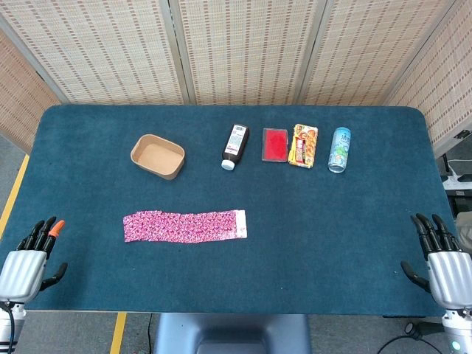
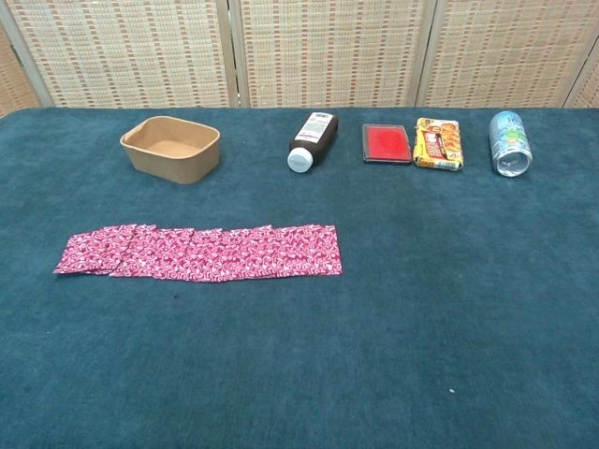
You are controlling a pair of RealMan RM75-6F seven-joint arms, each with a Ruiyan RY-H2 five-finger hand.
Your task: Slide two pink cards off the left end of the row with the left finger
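Observation:
A row of overlapping pink patterned cards (image 1: 184,226) lies flat on the blue table, left of centre; the chest view shows the same row of cards (image 2: 198,253) with its left end near the table's left side. My left hand (image 1: 31,259) hovers at the near left corner, well to the left of and nearer than the row, fingers apart and holding nothing; one fingertip carries an orange cap. My right hand (image 1: 441,258) hangs at the near right corner, fingers spread and empty. Neither hand appears in the chest view.
Along the far side stand a brown paper bowl (image 1: 158,155), a dark bottle lying down (image 1: 235,146), a red flat box (image 1: 275,144), a snack packet (image 1: 303,145) and a can lying down (image 1: 339,150). Woven screens close off the back.

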